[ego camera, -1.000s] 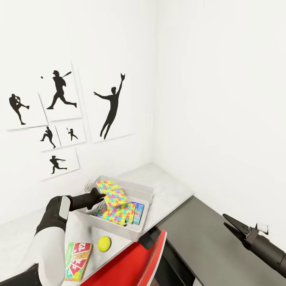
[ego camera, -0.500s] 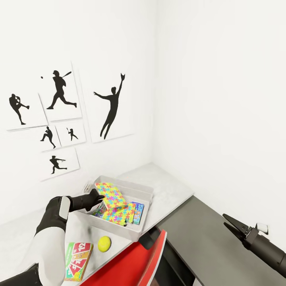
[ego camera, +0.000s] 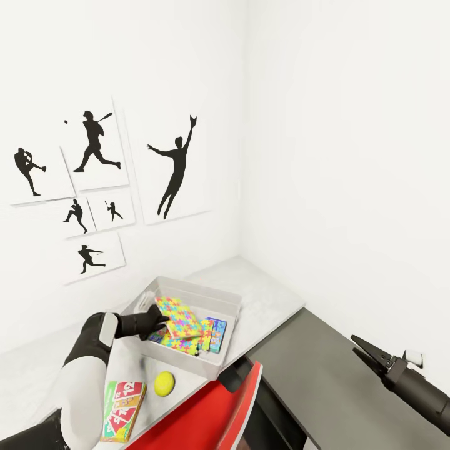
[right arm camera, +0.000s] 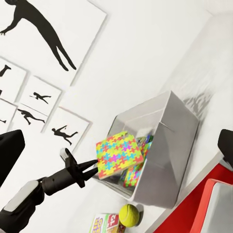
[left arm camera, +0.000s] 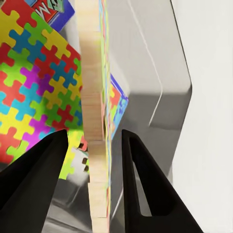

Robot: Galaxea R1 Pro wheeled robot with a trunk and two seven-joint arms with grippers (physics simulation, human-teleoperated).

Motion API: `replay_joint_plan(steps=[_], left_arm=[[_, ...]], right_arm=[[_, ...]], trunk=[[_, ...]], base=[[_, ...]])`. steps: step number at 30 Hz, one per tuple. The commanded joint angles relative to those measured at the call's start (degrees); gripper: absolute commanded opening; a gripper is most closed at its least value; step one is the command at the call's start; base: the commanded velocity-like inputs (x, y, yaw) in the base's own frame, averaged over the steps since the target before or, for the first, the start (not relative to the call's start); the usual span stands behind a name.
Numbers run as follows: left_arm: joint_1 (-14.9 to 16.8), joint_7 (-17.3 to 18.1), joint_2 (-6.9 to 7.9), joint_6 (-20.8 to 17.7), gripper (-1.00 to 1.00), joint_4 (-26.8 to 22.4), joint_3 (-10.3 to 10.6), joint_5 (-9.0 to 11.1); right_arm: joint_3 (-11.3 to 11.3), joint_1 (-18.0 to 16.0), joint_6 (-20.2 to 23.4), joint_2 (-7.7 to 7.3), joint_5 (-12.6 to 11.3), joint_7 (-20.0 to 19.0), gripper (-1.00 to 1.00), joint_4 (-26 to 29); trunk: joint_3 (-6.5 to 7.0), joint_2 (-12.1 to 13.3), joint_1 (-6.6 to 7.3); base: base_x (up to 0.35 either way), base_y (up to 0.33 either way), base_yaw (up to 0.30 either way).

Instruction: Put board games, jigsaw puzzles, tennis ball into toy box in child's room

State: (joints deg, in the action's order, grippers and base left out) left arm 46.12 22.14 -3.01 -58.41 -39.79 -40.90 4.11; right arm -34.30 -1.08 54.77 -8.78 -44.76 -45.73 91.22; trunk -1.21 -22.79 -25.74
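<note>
From the head camera, your left gripper (ego camera: 164,320) sits over the near-left wall of the toy box (ego camera: 215,295), which stands on the pale surface (ego camera: 269,294) in the corner under the silhouette pictures (ego camera: 94,181). A puzzle (ego camera: 178,317) tilts up against that gripper, its far edge down inside the box. Under it lies a second puzzle (ego camera: 181,342) with a blue board game (ego camera: 217,333) beside it, both in the box. On the surface in front of the box you have the tennis ball (ego camera: 164,383) and, just left of it, a green-edged game (ego camera: 124,409), both outside the box. Your right gripper (ego camera: 369,354) hangs over the dark cabinet (ego camera: 325,381), well apart from the box; its jaws are apart, holding nothing. A red chair back (ego camera: 215,412) shows at the near edge.

Your left wrist camera looks along the puzzle's pale edge (left arm camera: 94,131), which runs between the two black fingers (left arm camera: 141,184). The jaws stand apart, with a gap on each side of the edge, so the puzzle is not clamped. The other puzzle (left arm camera: 34,82) lies flat below in the grey box (left arm camera: 160,73).

Your right wrist camera shows the left gripper (right arm camera: 91,168) with its tips at the tilted puzzle's (right arm camera: 119,154) edge, the puzzle partly above the box (right arm camera: 172,160) rim. The ball (right arm camera: 129,215) and the game (right arm camera: 108,224) lie on the surface near the box.
</note>
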Motion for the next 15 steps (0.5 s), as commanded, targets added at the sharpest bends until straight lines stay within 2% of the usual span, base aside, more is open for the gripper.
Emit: replay_joint_plan(steps=[1,15], left_arm=[[0.09,-0.21,-0.05,-0.43,-1.00,0.02,-0.32,0.37],[0.15,-0.40,0.07,0.46,-1.00,0.32,-0.39,0.51]], right_arm=[[-0.07,-0.06,0.23,0.00,0.11,-0.24,1.00,0.00],[-0.07,-0.06,0.16,0.00,0.11,-0.24,1.00,0.01]], trunk=[[-0.13,-0.13,-0.04],[-0.13,-0.13,-0.04]], base=[[0.000,0.000,0.000],[0.000,0.000,0.000]])
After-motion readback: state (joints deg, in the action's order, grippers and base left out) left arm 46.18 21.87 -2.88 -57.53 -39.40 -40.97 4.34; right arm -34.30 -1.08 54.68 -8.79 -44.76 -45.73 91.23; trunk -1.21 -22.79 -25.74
